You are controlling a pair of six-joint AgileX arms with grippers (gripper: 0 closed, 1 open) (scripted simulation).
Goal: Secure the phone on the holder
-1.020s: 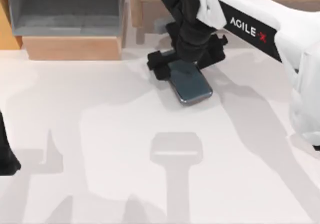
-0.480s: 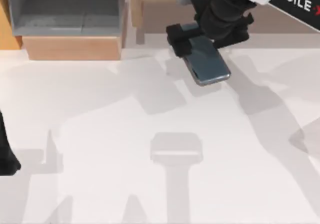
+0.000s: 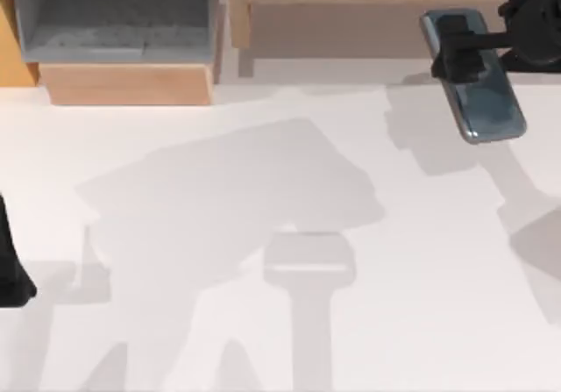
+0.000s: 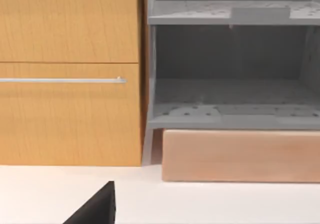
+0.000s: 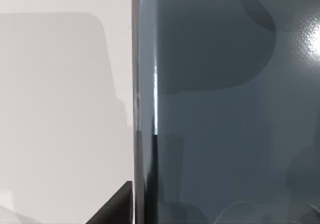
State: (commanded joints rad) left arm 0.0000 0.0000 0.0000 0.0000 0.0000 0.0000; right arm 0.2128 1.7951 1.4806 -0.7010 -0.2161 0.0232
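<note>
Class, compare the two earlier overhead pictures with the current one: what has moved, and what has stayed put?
The right gripper, clamped on the phone, has carried it from near the table's middle back toward the top view's right, up off the table. The grip held throughout. The left arm stayed parked at the left edge; the grey shelf and wooden cabinet did not move.

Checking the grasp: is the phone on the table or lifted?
Lifted: the right hand grips the phone, whose shadow falls apart from it on the table.
</note>
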